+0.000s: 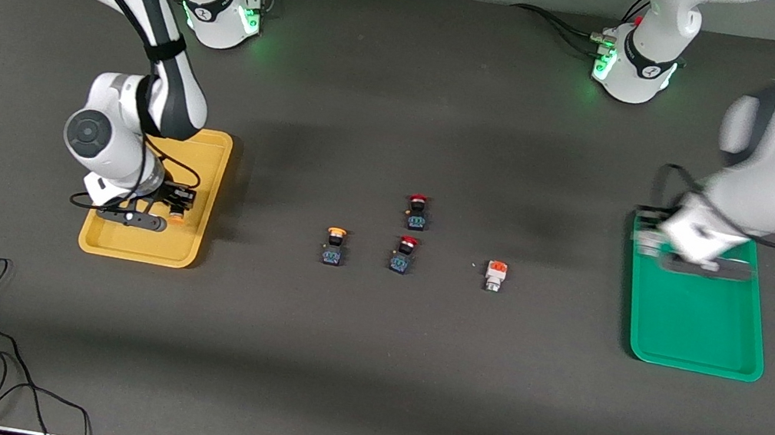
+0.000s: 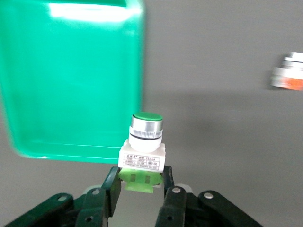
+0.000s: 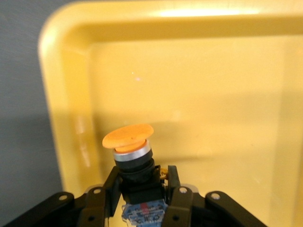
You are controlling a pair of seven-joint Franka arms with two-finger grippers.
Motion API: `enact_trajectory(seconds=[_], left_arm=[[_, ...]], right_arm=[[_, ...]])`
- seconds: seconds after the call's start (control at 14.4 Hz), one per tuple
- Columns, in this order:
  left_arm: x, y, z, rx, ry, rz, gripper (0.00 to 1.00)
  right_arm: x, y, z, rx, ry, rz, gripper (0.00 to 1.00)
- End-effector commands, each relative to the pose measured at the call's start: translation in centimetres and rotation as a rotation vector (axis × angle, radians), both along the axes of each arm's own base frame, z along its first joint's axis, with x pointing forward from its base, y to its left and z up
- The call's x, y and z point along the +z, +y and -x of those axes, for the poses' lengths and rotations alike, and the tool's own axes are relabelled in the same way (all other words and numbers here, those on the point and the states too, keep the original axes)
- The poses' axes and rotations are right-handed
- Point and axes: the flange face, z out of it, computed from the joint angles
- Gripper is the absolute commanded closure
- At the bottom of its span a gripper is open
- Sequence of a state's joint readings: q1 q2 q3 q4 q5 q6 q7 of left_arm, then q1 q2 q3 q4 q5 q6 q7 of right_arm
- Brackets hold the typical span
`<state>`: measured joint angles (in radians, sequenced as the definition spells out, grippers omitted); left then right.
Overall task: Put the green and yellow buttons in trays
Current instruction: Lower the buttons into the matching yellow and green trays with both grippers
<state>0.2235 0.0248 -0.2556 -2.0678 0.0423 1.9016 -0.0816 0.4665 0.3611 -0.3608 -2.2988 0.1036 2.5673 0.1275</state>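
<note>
Right gripper (image 3: 142, 191) is clamping a black orange-capped button (image 3: 130, 142) over the shallow yellow plastic tray (image 3: 213, 94). Left gripper (image 2: 141, 187) pinches the white green-capped button (image 2: 144, 142) right at the shallow green plastic tray's (image 2: 71, 85) rim, so dropping it now could bounce it onto the desk.

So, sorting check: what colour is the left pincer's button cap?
Green cap, clearest in the left wrist view.

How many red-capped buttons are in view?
2: one red-capped button mid-table, the other red-capped button just nearer the front camera. None seems hidden.

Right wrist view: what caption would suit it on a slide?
Right gripper shut on a yellow button over the yellow tray.
</note>
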Motion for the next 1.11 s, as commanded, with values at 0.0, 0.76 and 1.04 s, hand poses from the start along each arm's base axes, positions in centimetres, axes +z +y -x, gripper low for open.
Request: enact_trajectory(seconds=[0.0, 0.76, 1.04], left_arm=[[-2.5, 5.0, -0.5, -0.035, -0.017, -0.036, 0.96], [-18.3, 7.5, -2.4, -0.052, -0.123, 0.009, 0.0], [-11.7, 8.5, -5.0, -0.039, -0.054, -0.033, 0.0]], right_arm=[[-0.8, 0.3, 0.3, 0.016, -0.013, -0.003, 0.85], [16.6, 8.2, -7.9, -0.054, 0.098, -0.162, 0.02], [15.0, 19.8, -9.5, -0.14, 0.07, -0.144, 0.02]])
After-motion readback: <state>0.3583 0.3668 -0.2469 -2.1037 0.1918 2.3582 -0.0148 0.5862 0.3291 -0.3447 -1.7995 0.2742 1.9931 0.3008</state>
